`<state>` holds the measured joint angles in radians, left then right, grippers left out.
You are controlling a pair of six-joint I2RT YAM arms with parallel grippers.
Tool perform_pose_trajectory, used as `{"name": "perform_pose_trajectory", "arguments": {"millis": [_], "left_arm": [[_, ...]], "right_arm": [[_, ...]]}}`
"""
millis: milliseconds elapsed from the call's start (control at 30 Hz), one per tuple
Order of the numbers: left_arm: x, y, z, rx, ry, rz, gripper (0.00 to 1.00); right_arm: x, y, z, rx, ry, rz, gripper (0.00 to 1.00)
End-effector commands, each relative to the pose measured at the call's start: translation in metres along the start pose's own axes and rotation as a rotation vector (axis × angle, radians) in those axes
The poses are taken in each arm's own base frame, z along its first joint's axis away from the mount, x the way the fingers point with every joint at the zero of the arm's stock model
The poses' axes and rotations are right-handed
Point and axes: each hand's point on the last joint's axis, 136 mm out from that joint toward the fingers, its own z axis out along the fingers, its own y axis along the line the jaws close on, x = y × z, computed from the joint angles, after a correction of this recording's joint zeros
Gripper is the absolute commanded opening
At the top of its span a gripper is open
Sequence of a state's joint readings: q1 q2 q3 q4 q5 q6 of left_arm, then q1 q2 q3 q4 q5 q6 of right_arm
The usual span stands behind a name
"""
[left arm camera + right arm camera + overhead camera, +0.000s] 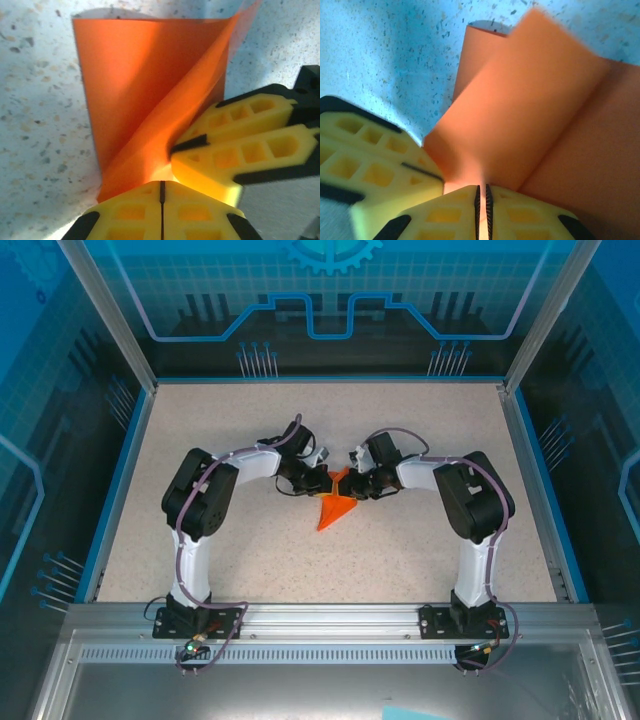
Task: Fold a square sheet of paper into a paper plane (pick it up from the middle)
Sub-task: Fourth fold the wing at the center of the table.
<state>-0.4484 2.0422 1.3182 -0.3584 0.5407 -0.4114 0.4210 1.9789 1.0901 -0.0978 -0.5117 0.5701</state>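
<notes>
In the middle of the speckled table (250,550), the orange paper plane (335,508) is at the tips of both grippers, with the left gripper (161,190) closed and the right gripper (482,192) slightly open at its folded paper, just beside each other.

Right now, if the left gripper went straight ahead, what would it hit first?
The orange paper plane, right at the left gripper's closed tips; behind it, probably the speckled tabletop.
</notes>
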Motion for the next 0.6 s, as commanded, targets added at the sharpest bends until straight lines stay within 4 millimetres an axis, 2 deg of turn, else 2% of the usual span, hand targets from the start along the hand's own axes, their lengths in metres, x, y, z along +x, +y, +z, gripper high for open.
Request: {"name": "perform_pose_trajectory", "arguments": {"millis": [0,133,267,467,567], "left_arm": [[-0.007,-0.041,-0.034,0.025,-0.063,0.094,0.1],[0.0,-0.05,-0.056,-0.021,-0.109,0.111,0.15],[0.02,-0.043,-0.068,-0.119,-0.136,0.104,0.19],[0.064,-0.028,-0.054,-0.18,-0.114,0.056,0.23],[0.079,-0.025,-0.042,-0.171,-0.101,0.039,0.24]], "right_arm": [[0.014,-0.025,0.008,0.117,0.053,0.01,0.15],[0.018,-0.028,0.009,0.134,0.062,0.009,0.15],[0.023,-0.029,0.009,0.136,0.067,0.01,0.15],[0.024,-0.027,0.008,0.123,0.068,0.009,0.15],[0.025,-0.026,0.008,0.113,0.07,0.011,0.14]]}}
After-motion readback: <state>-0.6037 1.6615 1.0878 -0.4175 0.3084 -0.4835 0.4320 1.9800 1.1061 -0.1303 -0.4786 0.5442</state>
